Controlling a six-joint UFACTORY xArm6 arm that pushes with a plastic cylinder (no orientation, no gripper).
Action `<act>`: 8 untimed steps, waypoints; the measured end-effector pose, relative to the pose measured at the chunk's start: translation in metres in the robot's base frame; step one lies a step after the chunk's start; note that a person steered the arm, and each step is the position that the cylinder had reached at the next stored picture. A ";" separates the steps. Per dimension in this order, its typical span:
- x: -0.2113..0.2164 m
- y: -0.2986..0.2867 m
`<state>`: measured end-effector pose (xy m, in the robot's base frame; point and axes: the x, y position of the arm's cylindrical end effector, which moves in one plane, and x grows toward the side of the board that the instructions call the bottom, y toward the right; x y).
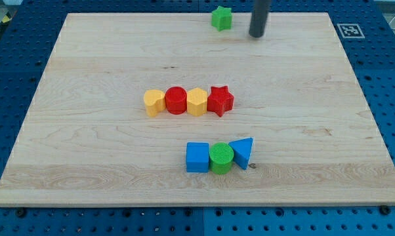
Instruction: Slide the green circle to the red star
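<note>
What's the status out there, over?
My tip at view's top, beside green star. Green circle wedged between blue cube and blue triangle. Red star above.

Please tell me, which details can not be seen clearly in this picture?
- Camera view: the rod above my tip is cut off by the view's top edge.
- Green circle: whether it touches the blue cube and the blue triangle cannot be told.
- Green star: too small for detail.

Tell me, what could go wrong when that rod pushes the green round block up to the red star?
1. The green circle block sits squeezed between the blue square block and blue triangle block, so either may get dragged along.
2. The red star block touches the yellow hexagon block; a hard arrival could shove that row.
3. My tip is far off at the view's top, near the green star block.
</note>
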<state>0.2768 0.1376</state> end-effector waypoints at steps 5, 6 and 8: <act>0.281 0.025; 0.326 0.020; 0.339 -0.064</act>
<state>0.6154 0.0735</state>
